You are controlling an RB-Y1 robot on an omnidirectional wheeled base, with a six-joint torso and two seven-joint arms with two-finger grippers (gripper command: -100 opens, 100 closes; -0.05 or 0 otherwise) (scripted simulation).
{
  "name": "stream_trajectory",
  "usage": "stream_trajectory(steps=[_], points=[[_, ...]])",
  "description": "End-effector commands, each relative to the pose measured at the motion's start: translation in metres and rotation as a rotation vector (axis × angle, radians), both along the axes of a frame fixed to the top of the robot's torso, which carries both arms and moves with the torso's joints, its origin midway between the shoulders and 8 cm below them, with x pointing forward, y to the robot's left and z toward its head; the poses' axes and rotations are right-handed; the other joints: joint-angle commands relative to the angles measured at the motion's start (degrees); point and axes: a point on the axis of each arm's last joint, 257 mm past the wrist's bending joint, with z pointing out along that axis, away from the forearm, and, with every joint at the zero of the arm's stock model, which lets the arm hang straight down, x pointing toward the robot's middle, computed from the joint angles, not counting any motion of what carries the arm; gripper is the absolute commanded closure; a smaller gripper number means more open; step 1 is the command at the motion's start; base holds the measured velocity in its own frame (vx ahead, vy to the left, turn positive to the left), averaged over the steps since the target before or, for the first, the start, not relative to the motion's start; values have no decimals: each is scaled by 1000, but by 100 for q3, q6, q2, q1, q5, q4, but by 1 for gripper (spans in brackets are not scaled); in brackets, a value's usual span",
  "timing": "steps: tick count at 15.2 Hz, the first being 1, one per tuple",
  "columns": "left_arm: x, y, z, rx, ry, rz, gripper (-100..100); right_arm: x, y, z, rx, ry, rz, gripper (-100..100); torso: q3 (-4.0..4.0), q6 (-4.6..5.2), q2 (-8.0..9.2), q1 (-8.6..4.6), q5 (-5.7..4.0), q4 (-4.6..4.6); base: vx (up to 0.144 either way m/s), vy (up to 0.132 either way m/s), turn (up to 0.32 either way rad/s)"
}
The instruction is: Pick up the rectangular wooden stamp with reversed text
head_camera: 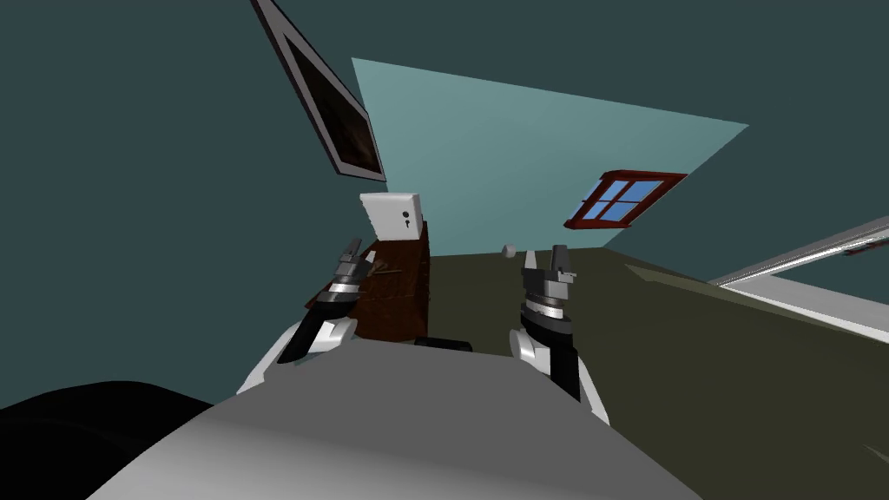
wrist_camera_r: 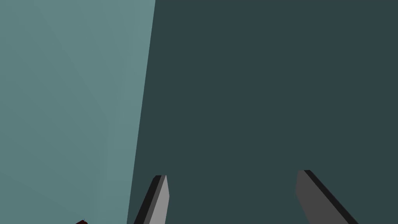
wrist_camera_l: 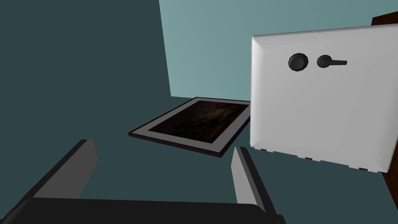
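Note:
A dark brown wooden desk stands against the wall ahead on my left. A white box with a black knob and lever sits at its far end. Small brown things lie on the desk top; I cannot tell whether one is the stamp. My left gripper hovers at the desk's near left edge. In the left wrist view the left gripper is open and holds nothing, aimed toward the white box and the wall. My right gripper is over the floor to the right, and the right gripper stands open.
A framed dark picture hangs on the wall above the desk, also seen as the picture past the left fingers. A small grey object lies on the olive floor by the far wall. A red-framed window and a pale ledge lie right.

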Motion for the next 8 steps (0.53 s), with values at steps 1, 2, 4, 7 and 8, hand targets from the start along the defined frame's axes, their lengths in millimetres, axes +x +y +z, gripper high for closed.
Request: stream_trajectory(steps=[1,2,4,7,8], points=[[4,9,-11,-2,52,20,-100,0,0,0,0,0,0,0,0,0,0,0,0,0,1,-62,-81],[4,20,-16,1,81,36,-100,0,0,0,0,0,0,0,0,-1,0,-2,-1,0,5,-77,-102],[7,23,-23,-5,112,46,-100,0,0,0,0,0,0,0,-1,-1,-2,-9,-2,0,8,-68,-55],[10,38,-36,-11,174,75,-100,0,0,0,0,0,0,0,-3,0,-6,-5,-2,-1,16,-56,-69],[8,49,-41,-12,201,94,-100,0,0,0,0,0,0,0,-3,-1,-6,1,0,-1,19,-51,-80]])
